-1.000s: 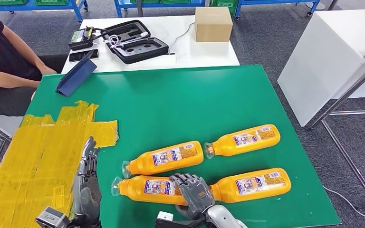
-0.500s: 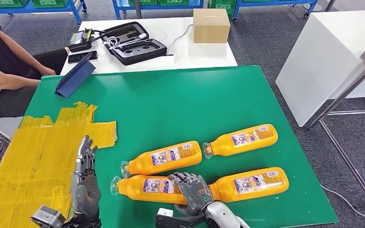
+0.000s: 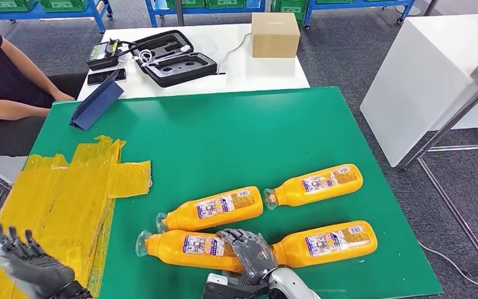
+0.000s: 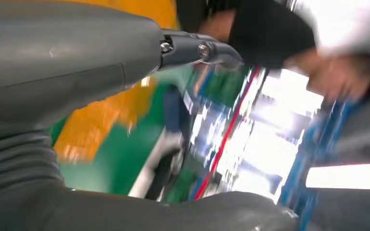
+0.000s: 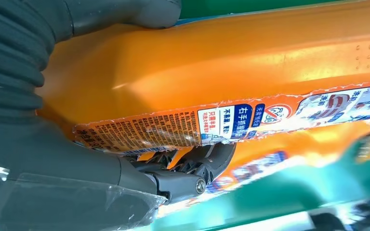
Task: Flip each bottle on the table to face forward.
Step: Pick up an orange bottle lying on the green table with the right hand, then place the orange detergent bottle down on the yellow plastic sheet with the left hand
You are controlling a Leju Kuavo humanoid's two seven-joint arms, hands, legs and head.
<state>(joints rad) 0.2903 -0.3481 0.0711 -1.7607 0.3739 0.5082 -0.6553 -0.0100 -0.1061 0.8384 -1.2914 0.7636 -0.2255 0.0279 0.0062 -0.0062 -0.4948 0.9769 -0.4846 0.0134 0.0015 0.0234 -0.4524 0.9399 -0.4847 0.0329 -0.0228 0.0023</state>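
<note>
Four orange bottles lie near the green tabletop's [image 3: 236, 134] front edge. The right hand [image 3: 249, 252] grips the front-left bottle [image 3: 187, 245]; its contents are probably orange liquid. The left hand [image 3: 28, 268] hovers with fingers spread by the front-left corner.

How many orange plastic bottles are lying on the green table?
4: one far right, one mid-table, one near right, and one near left gripped by the right hand.

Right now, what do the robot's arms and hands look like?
Each robot hand is dark grey, with many jointed fingers like metal knuckles. The left robot hand and right robot hand match. Up close, the wrist wears a grey ribbed cover, and a thick smooth grey finger has small silver screws. The right arm is shiny silver.
</note>
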